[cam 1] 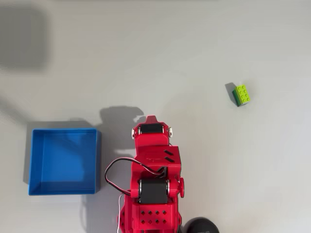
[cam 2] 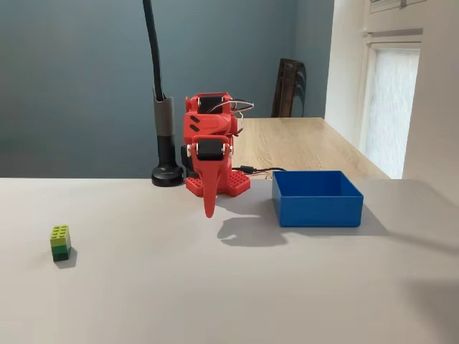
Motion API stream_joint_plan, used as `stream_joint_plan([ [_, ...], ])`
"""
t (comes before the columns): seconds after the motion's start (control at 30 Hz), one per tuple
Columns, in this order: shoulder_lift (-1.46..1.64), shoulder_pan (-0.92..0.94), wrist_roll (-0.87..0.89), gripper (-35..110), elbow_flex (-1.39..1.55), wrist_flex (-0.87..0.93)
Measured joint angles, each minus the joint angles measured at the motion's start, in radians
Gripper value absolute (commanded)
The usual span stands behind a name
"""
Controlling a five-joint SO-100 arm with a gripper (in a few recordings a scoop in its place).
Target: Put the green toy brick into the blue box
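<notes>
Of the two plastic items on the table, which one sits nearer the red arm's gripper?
The square blue plastic box: in the fixed view it sits just right of the downward-pointing gripper, while the small lime-green studded brick stands much farther off at left.

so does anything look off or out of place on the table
Nothing stands out. The green toy brick sits upright on the table, well apart from the blue box, which looks intact. The claw hangs above the table, pointing down, between them.

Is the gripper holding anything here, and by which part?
Nothing is held. The gripper hangs shut above bare table, far from the green toy brick, which sits alone.
</notes>
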Motion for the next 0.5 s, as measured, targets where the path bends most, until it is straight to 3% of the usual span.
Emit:
stream_joint_plan([
  [0.5,-0.002,-0.018,-0.041,0,0.018,-0.034],
])
